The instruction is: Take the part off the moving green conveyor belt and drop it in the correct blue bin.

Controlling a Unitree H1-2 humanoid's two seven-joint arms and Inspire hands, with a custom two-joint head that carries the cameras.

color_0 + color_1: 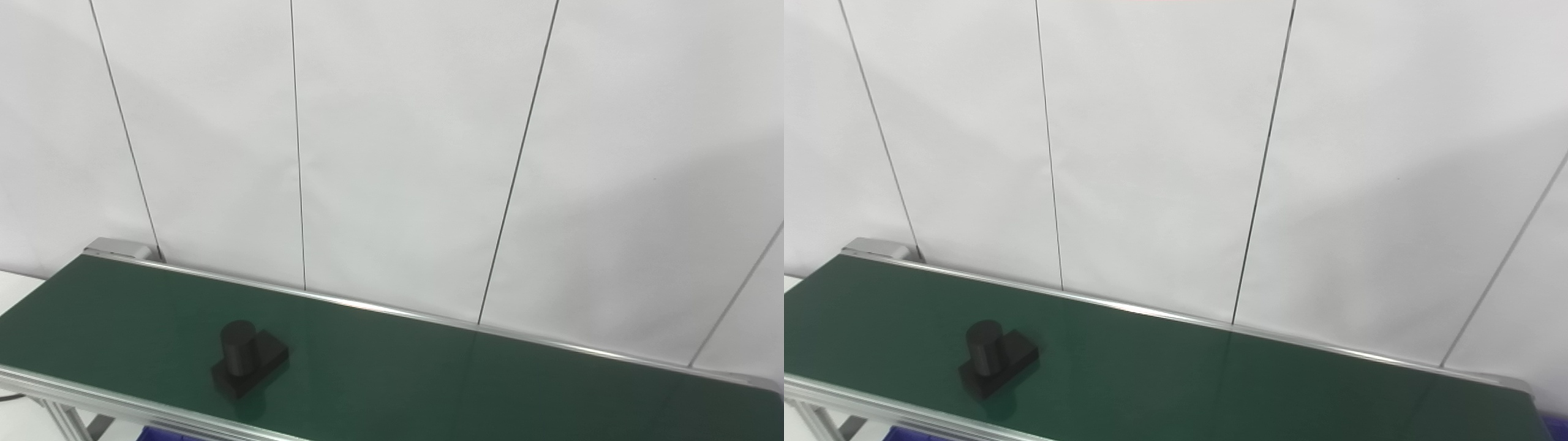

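A black part (248, 358), an upright cylinder on a flat rectangular base, stands on the green conveyor belt (429, 373) at its left end, close to the near rail. It also shows in the right eye view (995, 356). Neither hand is in view, and neither arm shows in either view.
A silver rail (392, 309) runs along the belt's far edge and another (110, 401) along its near edge. A white panelled wall stands behind. A sliver of a blue bin (160, 436) shows under the near rail, and another (1557, 427) at the bottom right.
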